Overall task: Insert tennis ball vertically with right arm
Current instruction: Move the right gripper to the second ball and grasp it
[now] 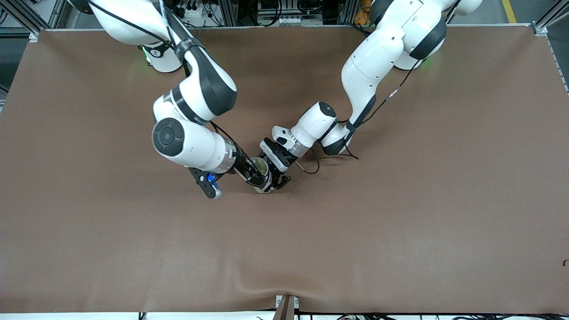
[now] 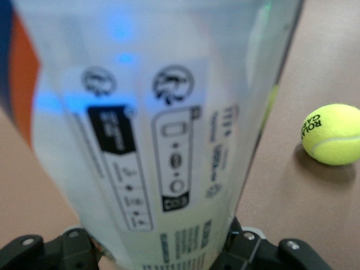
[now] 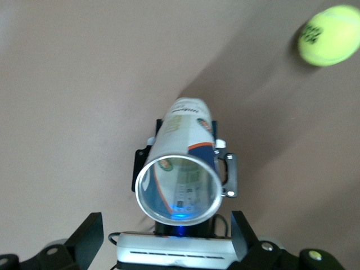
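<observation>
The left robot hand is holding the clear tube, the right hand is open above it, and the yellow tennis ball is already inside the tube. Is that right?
Not quite. The tennis ball is not in the tube; it lies on the brown table beside it. The right wrist view shows an empty tube mouth. The rest holds: the left gripper grips the tube, and the right gripper is open above it.

A brown table (image 1: 400, 231) fills the view, with metal framing (image 1: 231, 13) along its edge.
</observation>
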`<action>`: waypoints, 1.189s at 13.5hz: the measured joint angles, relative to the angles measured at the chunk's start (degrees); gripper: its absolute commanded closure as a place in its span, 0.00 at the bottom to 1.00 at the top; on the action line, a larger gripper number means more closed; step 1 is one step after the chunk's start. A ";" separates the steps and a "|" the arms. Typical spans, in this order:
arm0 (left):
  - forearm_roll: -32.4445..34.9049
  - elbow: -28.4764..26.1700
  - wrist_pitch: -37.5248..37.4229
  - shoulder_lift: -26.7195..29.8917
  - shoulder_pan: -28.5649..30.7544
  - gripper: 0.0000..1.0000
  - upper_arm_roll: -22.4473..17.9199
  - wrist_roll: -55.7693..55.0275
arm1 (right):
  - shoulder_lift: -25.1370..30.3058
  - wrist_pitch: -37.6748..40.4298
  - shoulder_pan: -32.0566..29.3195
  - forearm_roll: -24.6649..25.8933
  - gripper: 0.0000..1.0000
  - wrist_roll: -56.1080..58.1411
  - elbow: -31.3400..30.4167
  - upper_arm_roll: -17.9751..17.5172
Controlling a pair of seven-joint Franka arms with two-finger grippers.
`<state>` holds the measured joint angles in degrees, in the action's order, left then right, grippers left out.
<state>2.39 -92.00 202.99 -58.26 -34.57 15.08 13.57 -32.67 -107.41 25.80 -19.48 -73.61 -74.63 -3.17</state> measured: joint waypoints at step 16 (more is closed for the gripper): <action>0.00 0.00 0.02 -0.01 -0.01 0.20 0.00 0.00 | 1.12 0.35 -12.81 10.39 0.00 24.39 -21.16 -0.26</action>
<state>2.39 -91.99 203.01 -58.26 -34.58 15.08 13.57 -31.54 -107.06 12.98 -9.09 -49.22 -95.79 -3.44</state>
